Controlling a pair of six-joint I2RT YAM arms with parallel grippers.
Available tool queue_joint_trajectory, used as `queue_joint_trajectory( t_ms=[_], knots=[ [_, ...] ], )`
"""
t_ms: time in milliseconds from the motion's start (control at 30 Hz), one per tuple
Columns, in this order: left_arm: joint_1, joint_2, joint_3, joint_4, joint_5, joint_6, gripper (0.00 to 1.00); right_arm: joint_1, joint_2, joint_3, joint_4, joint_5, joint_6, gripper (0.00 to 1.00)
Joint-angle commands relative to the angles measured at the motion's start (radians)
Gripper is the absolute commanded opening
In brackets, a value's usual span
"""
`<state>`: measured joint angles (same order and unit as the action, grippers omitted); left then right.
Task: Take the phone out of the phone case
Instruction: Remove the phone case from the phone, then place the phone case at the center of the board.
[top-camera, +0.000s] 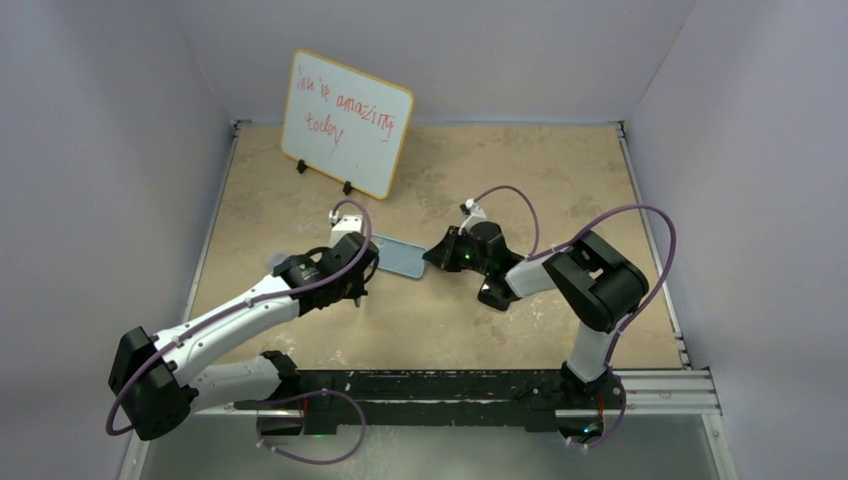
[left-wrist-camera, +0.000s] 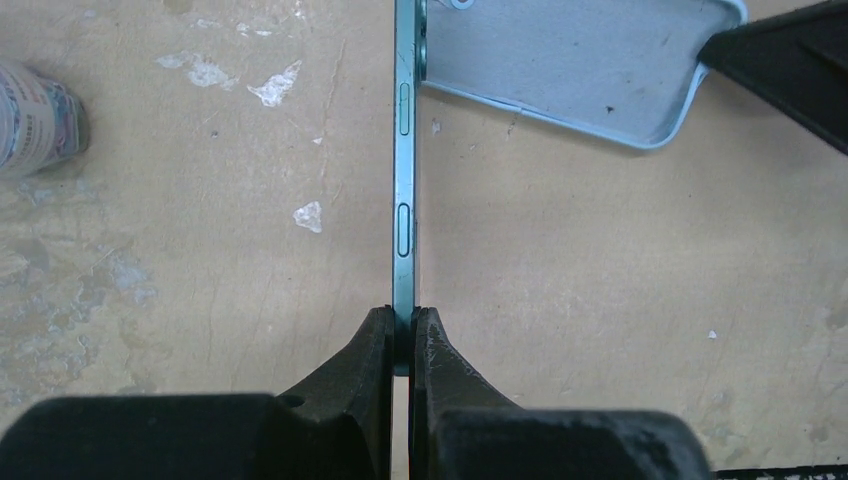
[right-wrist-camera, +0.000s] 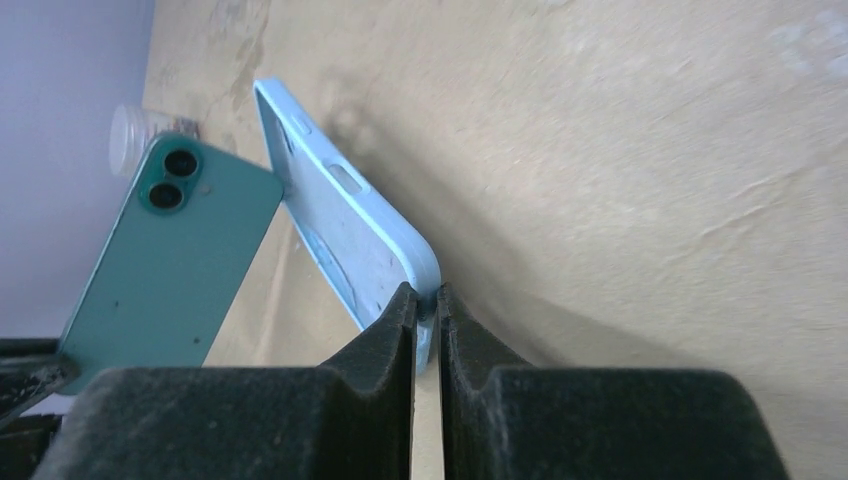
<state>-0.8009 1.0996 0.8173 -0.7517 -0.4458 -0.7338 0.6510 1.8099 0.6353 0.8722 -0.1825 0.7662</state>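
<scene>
teal phone (right-wrist-camera: 170, 270) sits clamped edge-on in the left gripper (left-wrist-camera: 404, 322), free of the pale blue case (right-wrist-camera: 338, 235), which the right gripper (right-wrist-camera: 427, 300) pinches by its rim just to the right.

1 phone (right-wrist-camera: 170, 270), 1 case (left-wrist-camera: 570, 70), 1 whiteboard (top-camera: 345, 120)

phone (right-wrist-camera: 170, 260): teal, dual rear camera, fully out of its case, held on edge with side buttons showing. phone case (left-wrist-camera: 570, 60): light blue, empty, inside exposed, tilted, just right of the phone, mid tabletop (top-camera: 500, 170).
</scene>
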Motion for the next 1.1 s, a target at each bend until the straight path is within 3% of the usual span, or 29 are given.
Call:
queue_joint_trajectory(
  t_ms=[0,267,633,1067],
  knots=[
    [-0.001,-0.019,0.064,-0.030,0.010,0.053,0.00,-0.048,-0.037,0.009,-0.019,0.009,-0.035,0.00],
    [-0.001,-0.041,0.111,-0.059,-0.002,0.113,0.00,-0.077,-0.028,0.017,-0.040,0.028,-0.058,0.00],
    [-0.005,0.052,0.123,-0.032,-0.019,0.146,0.00,-0.230,-0.077,0.041,-0.125,0.030,-0.080,0.00],
    [-0.050,0.247,0.285,-0.167,-0.325,0.170,0.00,-0.355,0.022,0.272,-0.352,0.010,-0.067,0.00]
  ],
)
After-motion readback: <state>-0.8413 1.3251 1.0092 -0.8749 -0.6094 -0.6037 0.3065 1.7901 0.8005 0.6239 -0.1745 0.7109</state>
